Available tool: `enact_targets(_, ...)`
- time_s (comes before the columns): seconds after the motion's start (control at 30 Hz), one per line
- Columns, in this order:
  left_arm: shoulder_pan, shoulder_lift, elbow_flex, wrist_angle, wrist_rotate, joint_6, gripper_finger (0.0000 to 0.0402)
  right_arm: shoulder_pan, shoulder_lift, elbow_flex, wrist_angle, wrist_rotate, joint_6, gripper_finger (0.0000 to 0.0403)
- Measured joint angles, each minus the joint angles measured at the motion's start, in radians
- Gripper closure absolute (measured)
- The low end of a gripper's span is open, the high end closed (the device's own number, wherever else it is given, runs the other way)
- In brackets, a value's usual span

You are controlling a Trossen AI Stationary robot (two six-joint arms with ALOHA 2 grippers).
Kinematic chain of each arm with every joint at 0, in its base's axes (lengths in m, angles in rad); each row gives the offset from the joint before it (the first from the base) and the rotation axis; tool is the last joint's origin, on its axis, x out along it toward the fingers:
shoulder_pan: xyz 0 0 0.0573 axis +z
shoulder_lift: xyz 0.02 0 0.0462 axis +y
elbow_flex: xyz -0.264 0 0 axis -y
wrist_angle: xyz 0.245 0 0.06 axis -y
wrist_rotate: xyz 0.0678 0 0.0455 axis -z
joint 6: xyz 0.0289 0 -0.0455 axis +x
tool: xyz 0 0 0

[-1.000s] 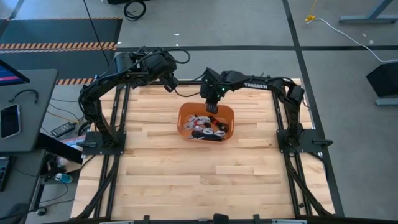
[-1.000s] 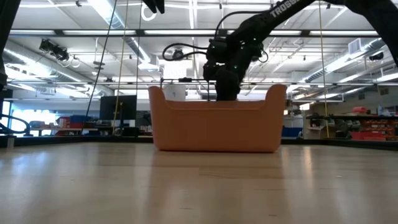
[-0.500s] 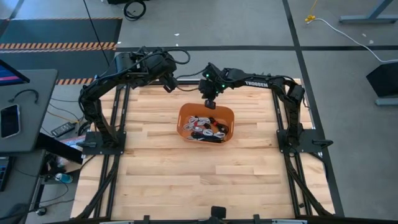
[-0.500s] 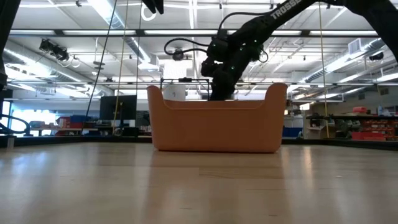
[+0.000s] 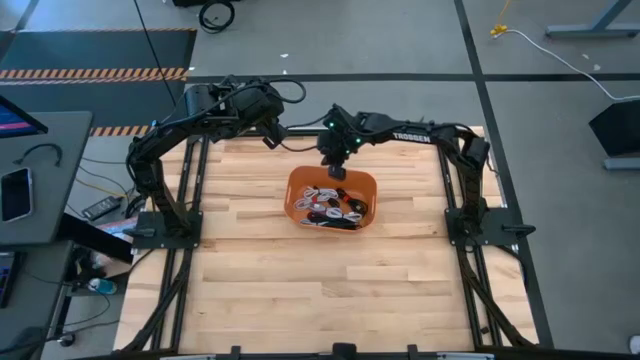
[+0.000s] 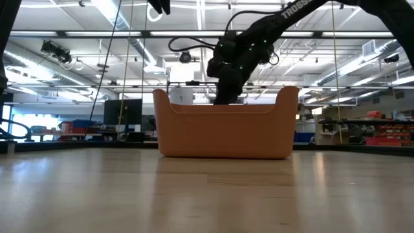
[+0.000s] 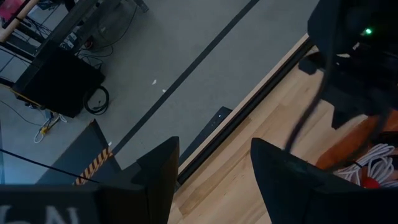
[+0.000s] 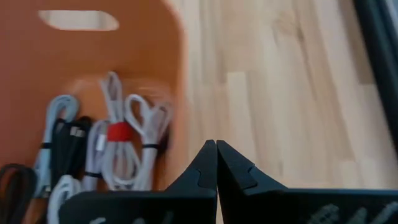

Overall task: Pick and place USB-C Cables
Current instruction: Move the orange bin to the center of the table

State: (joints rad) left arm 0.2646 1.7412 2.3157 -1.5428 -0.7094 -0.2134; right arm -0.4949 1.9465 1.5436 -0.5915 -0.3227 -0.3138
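Several coiled USB-C cables (image 5: 330,205), white and black, lie in a heap in an orange bin (image 5: 296,180) at the table's middle. In the right wrist view the cables (image 8: 62,155) include a white bundle with a red band (image 8: 120,132). My right gripper (image 5: 338,171) hangs shut and empty over the bin's far rim; it also shows in the right wrist view (image 8: 216,146) and above the bin's wall in the low view (image 6: 223,97). My left gripper (image 5: 271,138) waits open and empty above the table's far edge, left of the bin.
The bin (image 6: 223,133) has raised handle ends at both sides. Bare wooden table top (image 5: 330,290) lies on the near side of the bin and on both its sides. The black frame rails (image 5: 190,250) run along the table's left and right edges.
My right gripper has drawn back a little from over the bin toward the table's far edge and left, and has tipped. The cables and the bin have shifted slightly toward the table's near edge.
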Motion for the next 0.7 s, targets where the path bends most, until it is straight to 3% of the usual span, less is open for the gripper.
enact_targets(0.43, 0.000, 0.000, 0.000, 0.001, 0.000, -0.004, 0.0196, 0.114, 0.000, 0.000, 0.000, -0.012, 0.008, 0.0403)
enact_targets(0.7, 0.000, 0.000, 0.000, 0.001, 0.000, -0.004, 0.0196, 0.113, 0.000, 0.011, 0.016, 0.030, 0.008, 0.0403)
